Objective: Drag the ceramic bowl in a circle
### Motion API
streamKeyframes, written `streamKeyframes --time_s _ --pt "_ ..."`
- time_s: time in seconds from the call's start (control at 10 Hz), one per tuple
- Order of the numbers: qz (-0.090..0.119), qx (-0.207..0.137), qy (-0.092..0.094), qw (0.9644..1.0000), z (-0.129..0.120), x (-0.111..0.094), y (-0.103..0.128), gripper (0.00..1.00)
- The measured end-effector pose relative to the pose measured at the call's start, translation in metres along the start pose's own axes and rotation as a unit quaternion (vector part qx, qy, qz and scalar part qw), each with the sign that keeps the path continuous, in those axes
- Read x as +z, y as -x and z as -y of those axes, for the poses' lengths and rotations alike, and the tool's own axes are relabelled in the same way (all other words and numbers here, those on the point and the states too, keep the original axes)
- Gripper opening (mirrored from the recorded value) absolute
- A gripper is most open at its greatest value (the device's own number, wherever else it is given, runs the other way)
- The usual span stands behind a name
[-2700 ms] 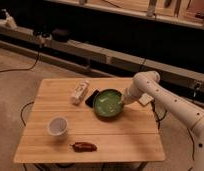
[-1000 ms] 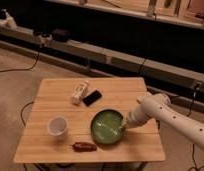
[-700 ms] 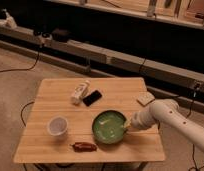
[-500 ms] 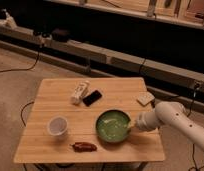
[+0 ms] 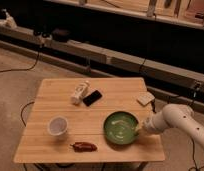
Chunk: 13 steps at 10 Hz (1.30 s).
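The green ceramic bowl [image 5: 121, 128] sits upright on the wooden table [image 5: 55, 109], in the front right part near the front edge. My gripper [image 5: 140, 128] reaches in from the right on a white arm and meets the bowl's right rim. The contact point is small and partly hidden by the arm's end.
A white cup [image 5: 58, 126] stands at the front left. A dark reddish object [image 5: 84, 146] lies near the front edge, just left of the bowl. A white carton [image 5: 79, 92] and a black phone [image 5: 92, 97] lie at the back middle. A pale pad [image 5: 145, 98] rests at the right edge.
The bowl has slid from the table's middle toward the front and then rightward, with my arm moving along at its right rim.
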Motion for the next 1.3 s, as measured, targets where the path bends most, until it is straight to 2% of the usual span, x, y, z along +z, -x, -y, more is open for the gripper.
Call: streamKeyframes --time_s 0.3,0.5,0.9,1.1,1.3 --pt "0.0 0.001 -0.001 1.0 0.0 0.0 0.0 0.11" --pt "-0.008 0.023 0.006 0.9997 -0.014 0.002 -0.011 0.11" --pt "-0.058 0.068 0.028 0.9956 -0.046 -0.01 -0.05 0.11" --pt "-0.083 0.072 0.036 0.9933 -0.048 -0.021 -0.067 0.11" --pt "-0.095 0.069 0.041 0.9922 -0.042 -0.025 -0.081 0.11"
